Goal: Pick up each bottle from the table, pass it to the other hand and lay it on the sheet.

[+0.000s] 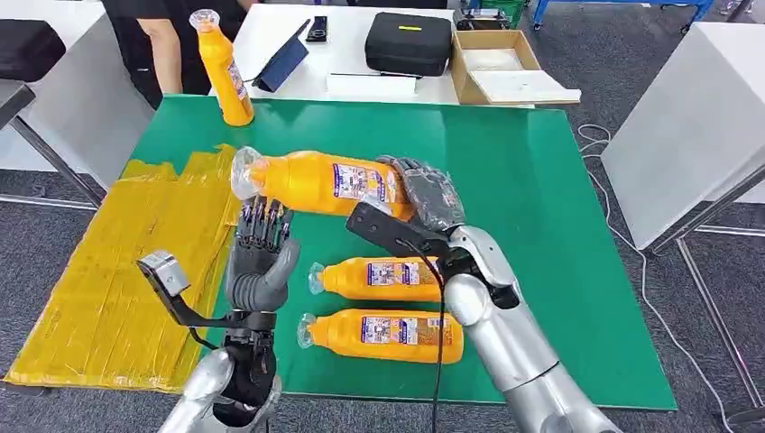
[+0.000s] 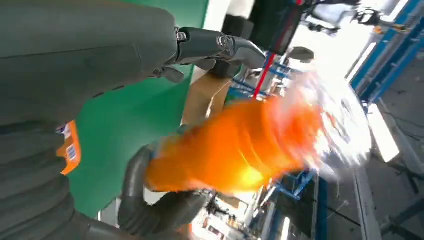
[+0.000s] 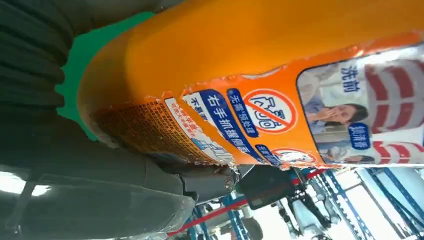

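Above the green table (image 1: 541, 180), I see my right hand (image 1: 428, 194) gripping a bottle (image 1: 316, 183) sideways; left hand (image 1: 262, 257) spread empty beneath its cap.

A green table (image 1: 532, 225) carries a crinkled yellow sheet (image 1: 117, 271) that covers its left part and hangs over the left edge. Two orange bottles lie on their sides near the front edge, caps pointing toward the sheet: a nearer bottle (image 1: 383, 336) and a farther bottle (image 1: 379, 279), parallel and just apart. A third orange bottle (image 1: 222, 68) stands upright at the back left corner.
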### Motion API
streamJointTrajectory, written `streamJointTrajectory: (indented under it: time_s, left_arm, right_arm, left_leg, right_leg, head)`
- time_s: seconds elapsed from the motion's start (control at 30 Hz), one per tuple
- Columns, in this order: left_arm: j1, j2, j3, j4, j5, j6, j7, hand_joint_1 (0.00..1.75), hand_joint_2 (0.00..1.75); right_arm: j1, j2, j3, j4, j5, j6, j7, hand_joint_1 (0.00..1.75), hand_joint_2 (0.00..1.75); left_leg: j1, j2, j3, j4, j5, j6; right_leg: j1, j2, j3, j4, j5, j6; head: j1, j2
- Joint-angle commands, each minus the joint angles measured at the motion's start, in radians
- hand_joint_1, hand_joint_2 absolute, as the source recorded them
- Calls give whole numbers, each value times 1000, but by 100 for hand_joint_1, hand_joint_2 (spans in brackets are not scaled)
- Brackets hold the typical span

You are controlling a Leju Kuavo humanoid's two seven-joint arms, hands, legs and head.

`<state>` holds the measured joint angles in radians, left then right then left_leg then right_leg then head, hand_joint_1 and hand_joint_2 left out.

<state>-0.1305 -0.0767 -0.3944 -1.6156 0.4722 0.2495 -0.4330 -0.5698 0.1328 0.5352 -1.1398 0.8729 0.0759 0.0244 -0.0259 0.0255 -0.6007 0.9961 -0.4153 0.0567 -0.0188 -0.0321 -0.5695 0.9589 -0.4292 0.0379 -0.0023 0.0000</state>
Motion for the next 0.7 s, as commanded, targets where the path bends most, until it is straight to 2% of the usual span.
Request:
streamJointTrajectory:
  time_s: [0.03, 0.07, 0.1, 0.17, 0.2, 0.23, 0.4, 0.7]
  left_arm:
    - [-62, -23, 16, 25, -28, 20, 11, 0, 175]
    - [-62, -23, 16, 25, -28, 20, 11, 0, 175]
    - [-62, -23, 16, 25, -28, 20, 11, 0, 175]
    - [-62, -23, 16, 25, -28, 20, 11, 0, 175]
    - [-62, -23, 16, 25, -28, 20, 11, 0, 175]
    - [-61, -24, 15, 25, -28, 20, 11, 0, 175]
    - [-59, -27, 18, 23, -32, 20, 12, 0, 175]
    - [-50, -37, 43, -4, -47, 27, 27, 0, 175]
  right_arm:
    - [-80, 49, 93, 86, 53, 29, 11, 175, 175]
    - [-80, 49, 93, 86, 53, 29, 11, 175, 175]
    - [-80, 49, 93, 86, 53, 29, 11, 175, 175]
    - [-80, 49, 93, 86, 53, 29, 11, 175, 175]
    - [-80, 49, 93, 86, 53, 29, 11, 175, 175]
    - [-82, 47, 91, 86, 53, 29, 11, 175, 175]
    - [-83, 47, 94, 88, 54, 31, 12, 175, 175]
    - [-111, 90, 148, 163, 92, 46, 11, 175, 175]
  left_leg:
    - [1, 0, 2, 1, -1, -4]
    - [1, 0, 0, 1, -1, -3]
    - [2, -1, 4, 2, -3, -7]
    - [1, -1, 1, 1, -1, -4]
    - [3, -1, 5, 2, -3, -8]
    - [1, -1, 1, 1, -1, -4]
    - [2, -1, 2, 1, -1, -4]
    - [2, 0, 2, 1, -1, -5]
  right_leg:
    - [1, 4, 1, 1, -1, -2]
    - [0, 2, 0, 1, 0, -2]
    - [1, 5, 3, 2, -2, -4]
    - [1, 2, 1, 1, 0, -2]
    - [1, 5, 4, 2, -2, -4]
    - [1, 2, 1, 1, -1, -2]
    - [1, 3, 2, 1, -1, -2]
    - [1, 3, 2, 1, -1, -3]
  head:
    - [0, 0]
    - [0, 0]
    - [0, 0]
    - [0, 0]
    - [0, 0]
    - [0, 0]
    - [0, 0]
    - [0, 0]
